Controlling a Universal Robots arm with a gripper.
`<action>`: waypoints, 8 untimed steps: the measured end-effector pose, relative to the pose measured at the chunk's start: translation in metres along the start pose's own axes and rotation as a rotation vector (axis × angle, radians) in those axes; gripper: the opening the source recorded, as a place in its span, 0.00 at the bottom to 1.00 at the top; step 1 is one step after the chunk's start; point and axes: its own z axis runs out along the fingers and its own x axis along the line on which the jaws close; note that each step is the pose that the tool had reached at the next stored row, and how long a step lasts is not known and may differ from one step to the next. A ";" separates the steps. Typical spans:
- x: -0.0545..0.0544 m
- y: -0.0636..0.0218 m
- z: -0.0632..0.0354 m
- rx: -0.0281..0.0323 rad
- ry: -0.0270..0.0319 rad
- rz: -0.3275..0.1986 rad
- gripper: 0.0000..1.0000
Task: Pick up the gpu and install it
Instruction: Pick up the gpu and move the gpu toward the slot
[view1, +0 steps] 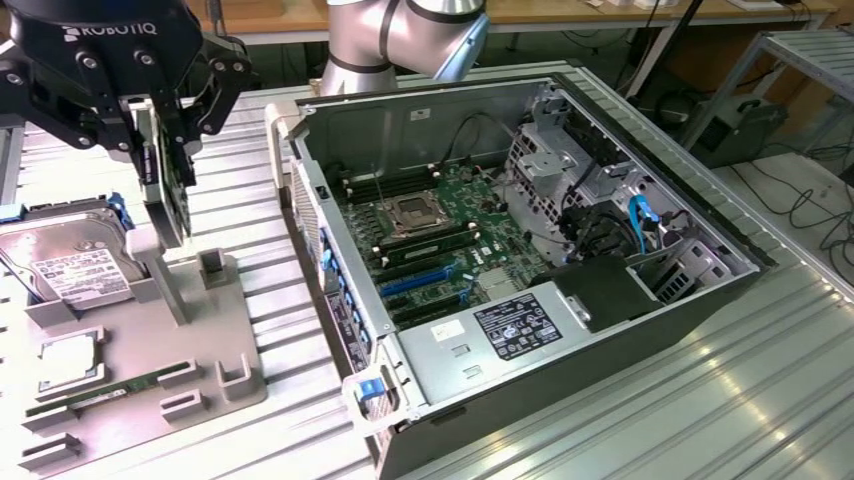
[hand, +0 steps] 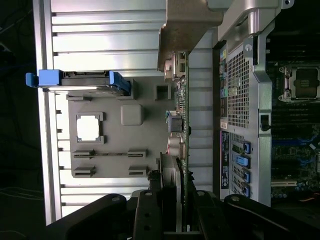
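We see the black gripper (view1: 158, 125) with its jaws drawn in narrow, clamping the gpu (view1: 167, 190) between its fingers. The card hangs upright and edge-on, so it reads as a slim dark strip reaching down from the fingers. From the wrist view we look along its length, green board on one side and a metal end bracket at the far end.

The gpu is high over the grey tray (view1: 234, 330), at the tray's edge toward the case. Its lower end is well above a pair of upright slot posts there.

On the tray, beside the card toward the exterior view's left, a silver hard drive (view1: 74, 260) with blue side rails stands propped in its cradle. Nearer the tray's front edge a square processor chip (view1: 70, 362) lies flat in a recess. A narrow green RAM stick (view1: 107, 393) lies in front of it.

Just beside the tray, toward the exterior view's right, an open computer case (view1: 574, 400) lies on its side. Its green motherboard (view1: 441, 235) faces up. Tray and case both rest on a ribbed metal table (view1: 747, 400). The silver robot arm (view1: 387, 40) rises behind the case.
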 end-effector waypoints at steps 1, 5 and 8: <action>0.000 0.0000 0.0000 -0.0001 0.0000 0.000 0.28; -0.002 0.0000 0.0001 -0.0001 -0.0001 0.000 0.28; -0.005 0.0001 0.0002 -0.0001 0.0000 0.000 0.28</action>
